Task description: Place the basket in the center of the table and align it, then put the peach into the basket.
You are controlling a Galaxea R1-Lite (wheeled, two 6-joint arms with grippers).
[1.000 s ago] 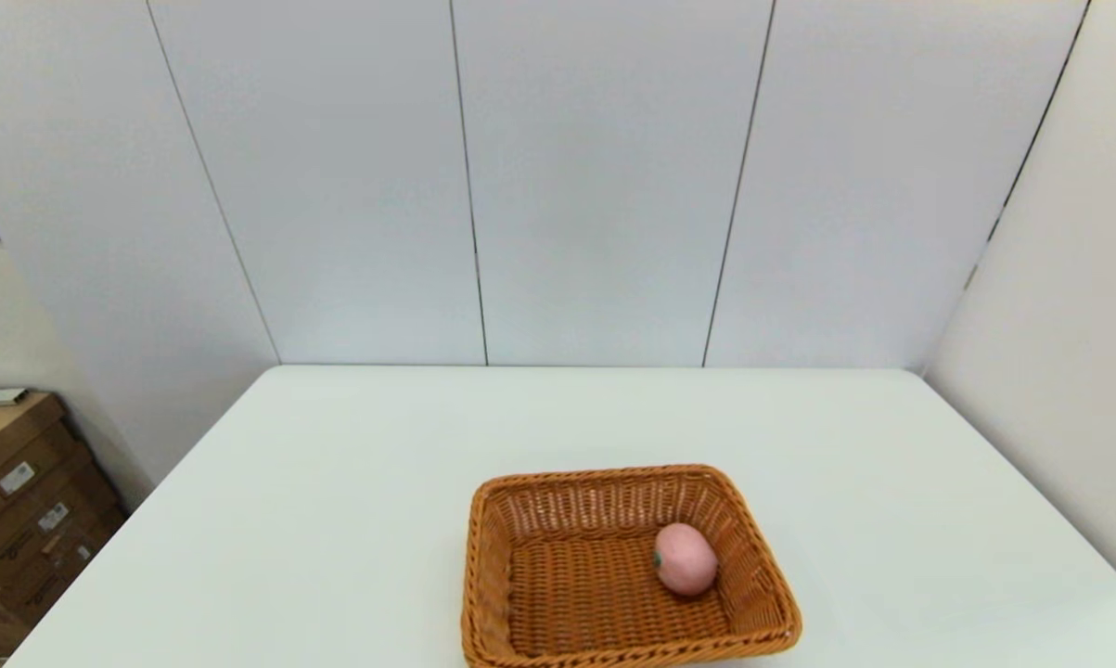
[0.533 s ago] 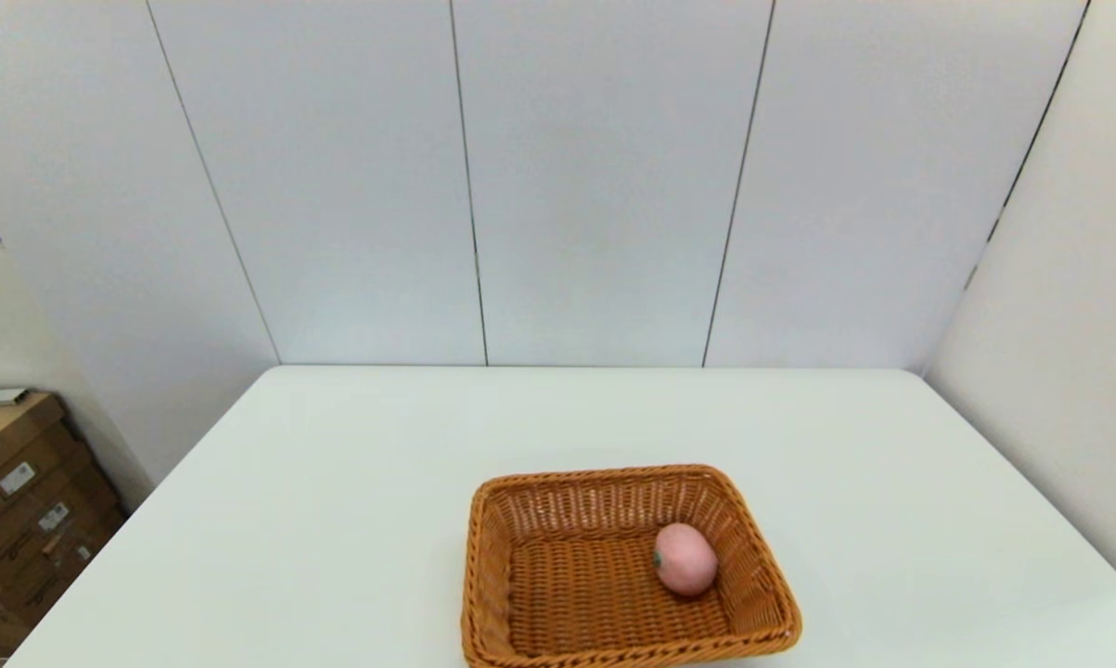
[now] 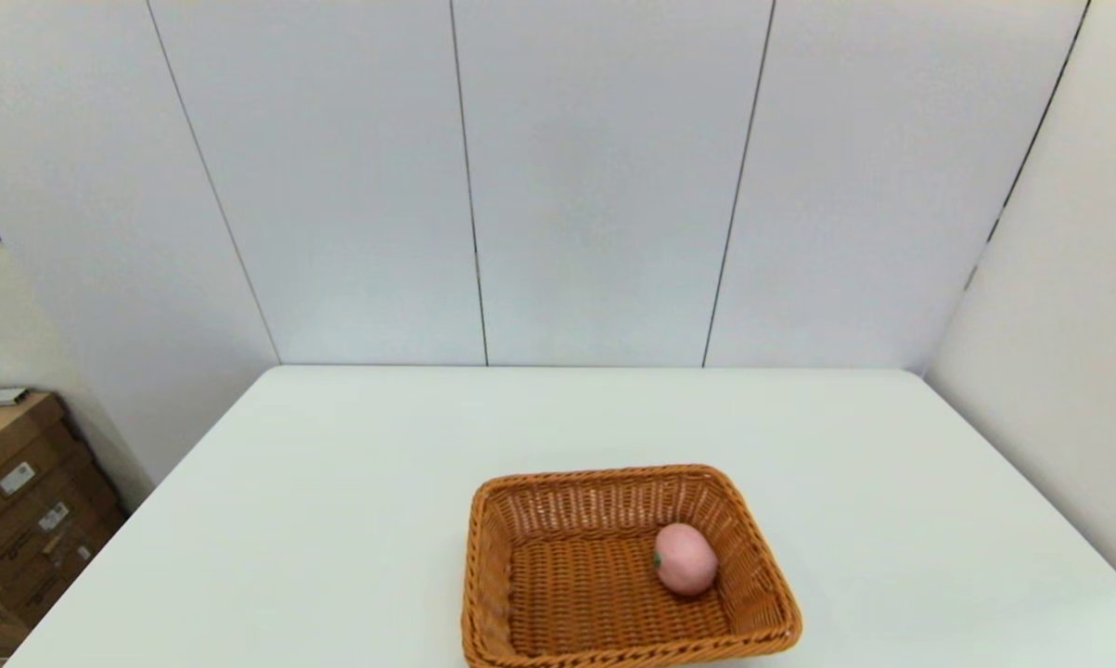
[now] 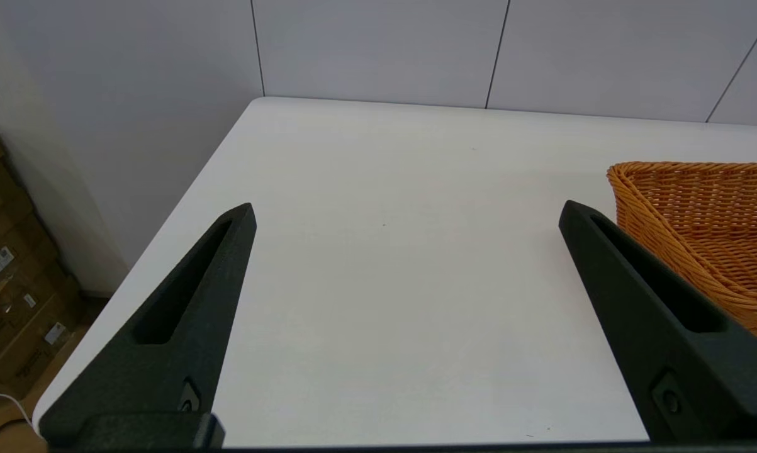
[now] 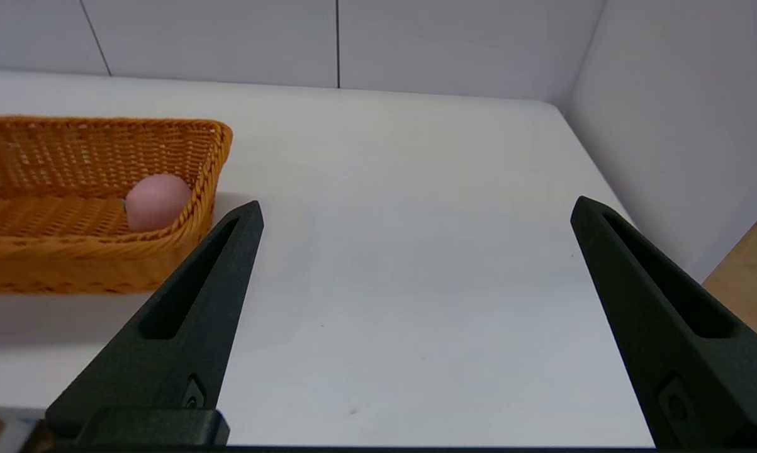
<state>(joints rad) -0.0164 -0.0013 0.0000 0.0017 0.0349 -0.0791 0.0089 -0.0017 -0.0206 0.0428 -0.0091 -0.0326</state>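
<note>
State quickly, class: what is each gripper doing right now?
Left gripper: open, holding nothing, above the table.
Right gripper: open, holding nothing, beside the basket.

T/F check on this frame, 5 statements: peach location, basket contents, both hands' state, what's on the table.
1. The peach lies inside the basket. True.
2. The peach sits on the basket's left side in the head view. False: it sits on the right side, near the right wall.
3. The left hand is open and holds nothing. True.
4. The right hand is shut on the peach. False: it is open and empty, over the bare table beside the basket.
5. The basket is tipped on its side. False: it stands flat, opening up.
</note>
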